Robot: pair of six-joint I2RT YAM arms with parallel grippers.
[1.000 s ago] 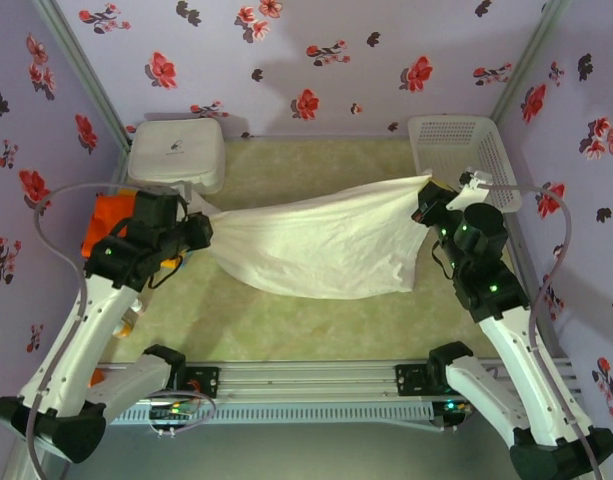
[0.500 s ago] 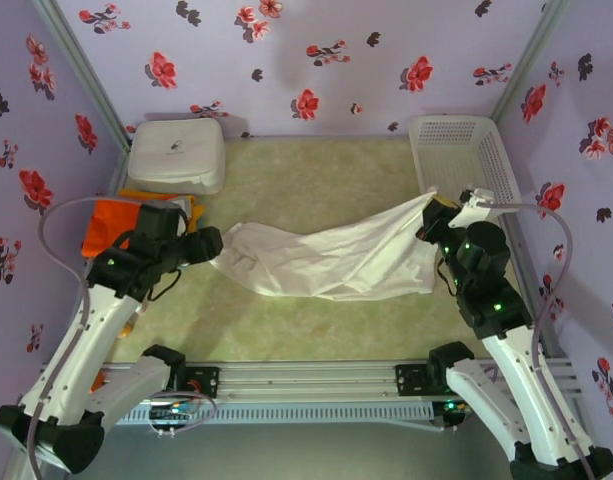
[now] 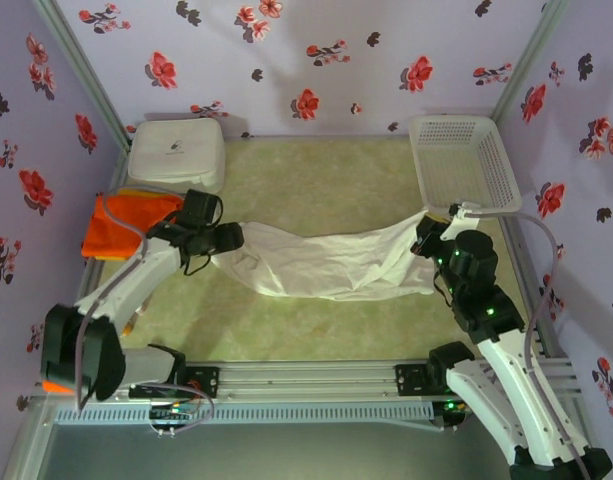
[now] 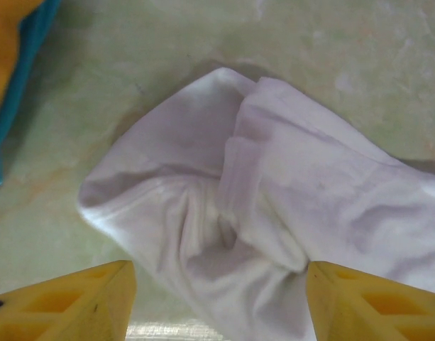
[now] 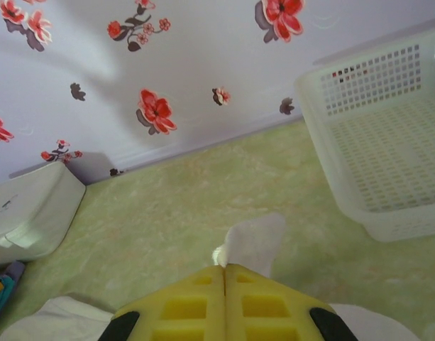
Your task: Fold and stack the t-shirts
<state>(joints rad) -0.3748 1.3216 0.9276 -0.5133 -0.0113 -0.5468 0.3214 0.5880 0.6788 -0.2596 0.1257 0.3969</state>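
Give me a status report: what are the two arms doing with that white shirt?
Left end effector open, above bunched end of off-white t-shirt. Right end effector shut on its other end. Shirt crumpled, unfolded. Mesh basket close behind right arm.

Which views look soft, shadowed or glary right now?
Left wrist: crumpled off-white cloth t-shirt slightly soft, left gripper cropped and blurred at the bottom edge. Right wrist: sharp, soft shadows across the purple floral wall. Top external: even light, faint shadow under the shirt, no glare.
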